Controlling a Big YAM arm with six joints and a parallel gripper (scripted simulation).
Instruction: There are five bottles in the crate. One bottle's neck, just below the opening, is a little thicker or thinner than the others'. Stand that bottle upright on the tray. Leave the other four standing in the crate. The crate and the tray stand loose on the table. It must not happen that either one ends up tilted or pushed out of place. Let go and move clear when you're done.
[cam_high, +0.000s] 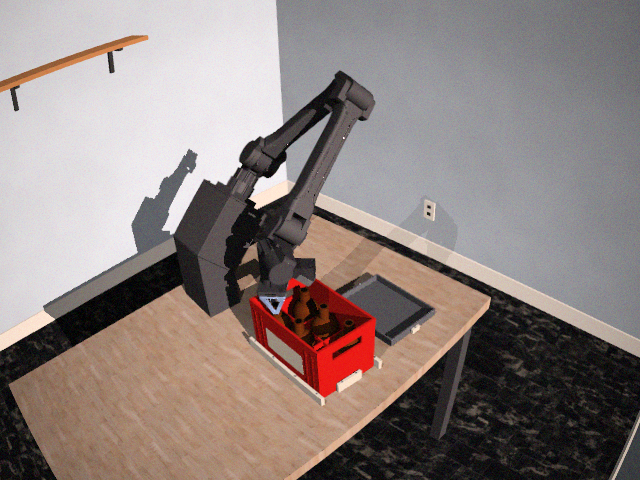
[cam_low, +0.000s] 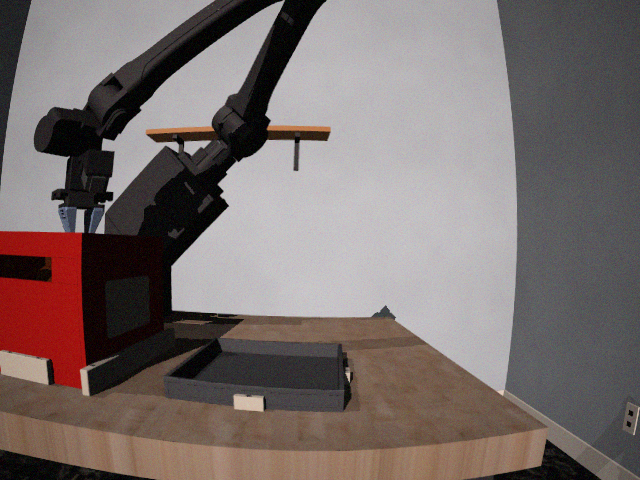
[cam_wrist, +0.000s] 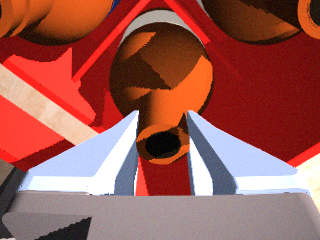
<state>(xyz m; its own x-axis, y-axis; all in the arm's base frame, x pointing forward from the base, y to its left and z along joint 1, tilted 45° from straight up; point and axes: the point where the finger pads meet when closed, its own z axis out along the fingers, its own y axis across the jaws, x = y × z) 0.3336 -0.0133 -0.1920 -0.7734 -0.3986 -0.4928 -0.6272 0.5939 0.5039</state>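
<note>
Pale wood table (cam_high: 155, 372) carries a red crate (cam_high: 338, 369) with the grey tray (cam_high: 408, 315) just beside it on its right. The gripper (cam_wrist: 162, 150) points straight down into the crate's far-left corner, its fingers clamped on the neck of a brown bottle (cam_wrist: 160, 83) that stands upright in its cell. With the bottle's long axis vertical, directly below the wrist, I judge the next move is a straight lift clear of the rim before carrying it right to the tray.

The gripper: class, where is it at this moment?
In the wrist view the gripper is shut on a bottle neck inside the red crate, at its corner nearest the arm's base, left of the tray.
</note>
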